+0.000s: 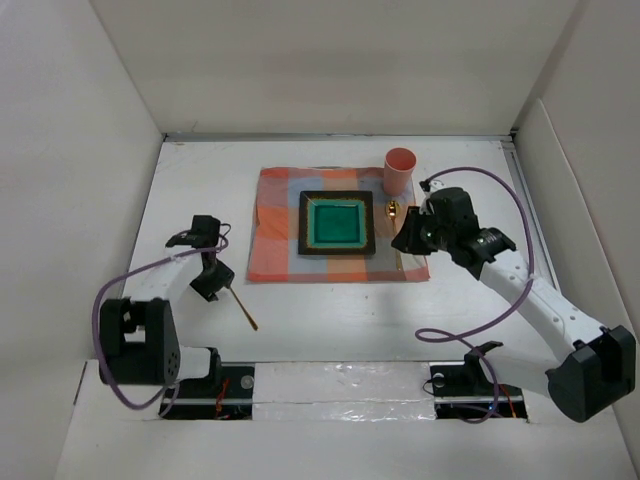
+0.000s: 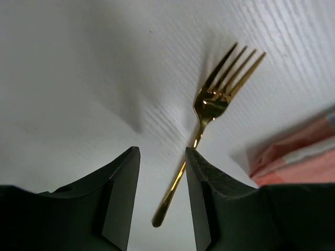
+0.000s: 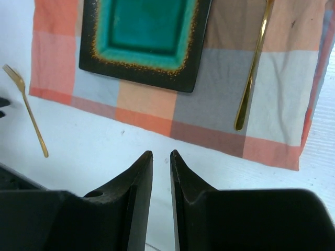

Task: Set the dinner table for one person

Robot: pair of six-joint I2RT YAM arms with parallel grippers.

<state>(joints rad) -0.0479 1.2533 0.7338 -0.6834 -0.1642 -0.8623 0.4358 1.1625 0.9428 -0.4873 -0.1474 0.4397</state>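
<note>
While the dinner table [image 1: 330,320] takes up pretty much the whole top view, with its far edge run from 9 to 3 o'clock, the thing with a real direction to it is the gold fork [image 1: 241,307]. Its long axis is laid roughly 11 to 5 o'clock on bare tabletop, at about 7 o'clock of the checked cloth [image 1: 280,262] and just off its near-left corner. In the right wrist view the tines are seen at the 11 o'clock end and the handle tip at the 5 o'clock end. In the top view the tines can't really be made out, way too small.

Hidden stuff: not the table's near edge, which can be picked out along the taped strip [image 1: 330,385]. The second gold utensil [image 3: 252,73] is cut off at the top of the right wrist view. In the top view part of its handle is buried under the right gripper [image 3: 161,152], but the rest of it can be seen. The square plate [image 1: 338,224], black rim with a teal middle, is sat mid-cloth and is clipped in the right wrist view.

The left gripper [image 2: 163,150] is seen spread, with the fork's handle lying in the gap, closer to the 3 o'clock finger. Whether that finger is touched can't be told, and nothing is pinched. In that view the tines are pointed off to about 1 o'clock. The right gripper's fingers are parted by a narrow slit with nothing between them, shown over bare table just at 6 o'clock of the cloth's near edge.
</note>
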